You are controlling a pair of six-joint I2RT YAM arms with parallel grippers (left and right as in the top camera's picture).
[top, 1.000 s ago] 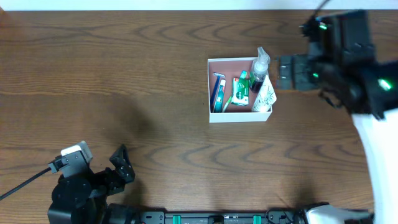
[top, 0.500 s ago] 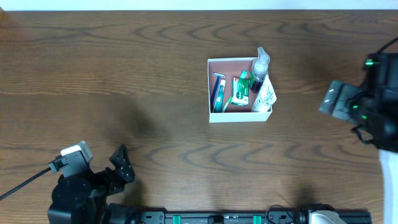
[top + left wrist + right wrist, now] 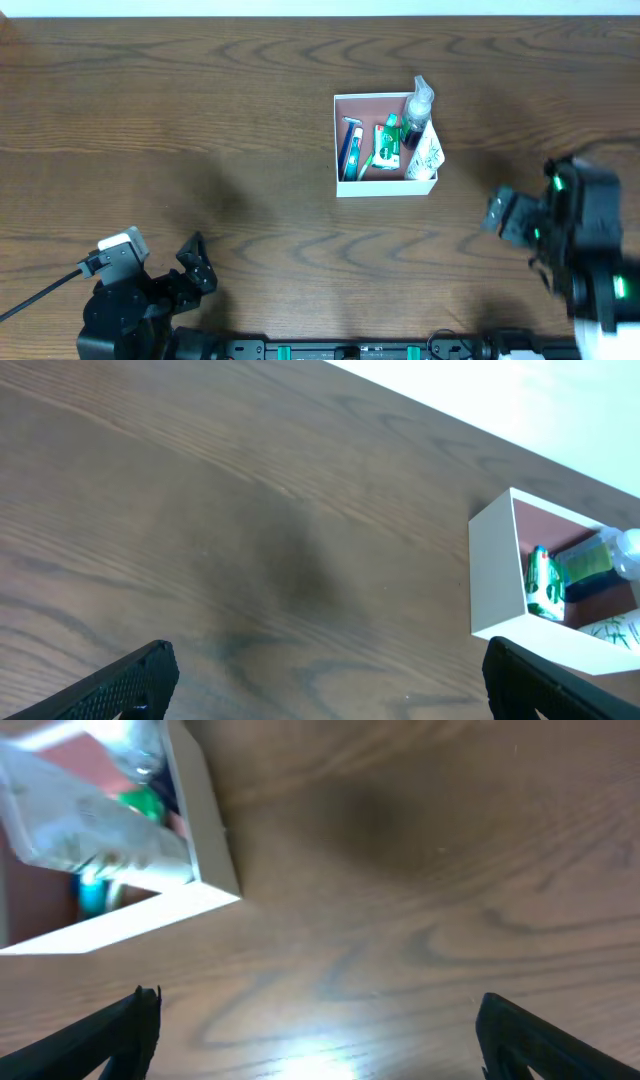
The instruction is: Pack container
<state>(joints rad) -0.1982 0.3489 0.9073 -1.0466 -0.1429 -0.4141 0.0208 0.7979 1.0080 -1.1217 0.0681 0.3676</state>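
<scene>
The container (image 3: pixel 385 188) is a square white-walled box with a pink-brown floor, right of the table's middle. It holds a blue toothbrush (image 3: pixel 351 147), a green packet (image 3: pixel 388 145), a clear bottle (image 3: pixel 418 100) and a white tube (image 3: pixel 428 152). It also shows in the left wrist view (image 3: pixel 492 575) and the right wrist view (image 3: pixel 205 815). My right gripper (image 3: pixel 497 213) is open and empty, below and to the right of the container; its view (image 3: pixel 315 1030) shows bare wood between the fingers. My left gripper (image 3: pixel 192 262) is open and empty at the front left (image 3: pixel 325 680).
The dark wood table (image 3: pixel 200 120) spreads to the left and behind the container. A pale wall edge (image 3: pixel 320 8) runs along the far side. The arm bases and a rail (image 3: pixel 330 350) sit along the front edge.
My right arm has drawn back from beside the container's right wall toward the front right of the table. The left arm and the container's contents have not moved.
</scene>
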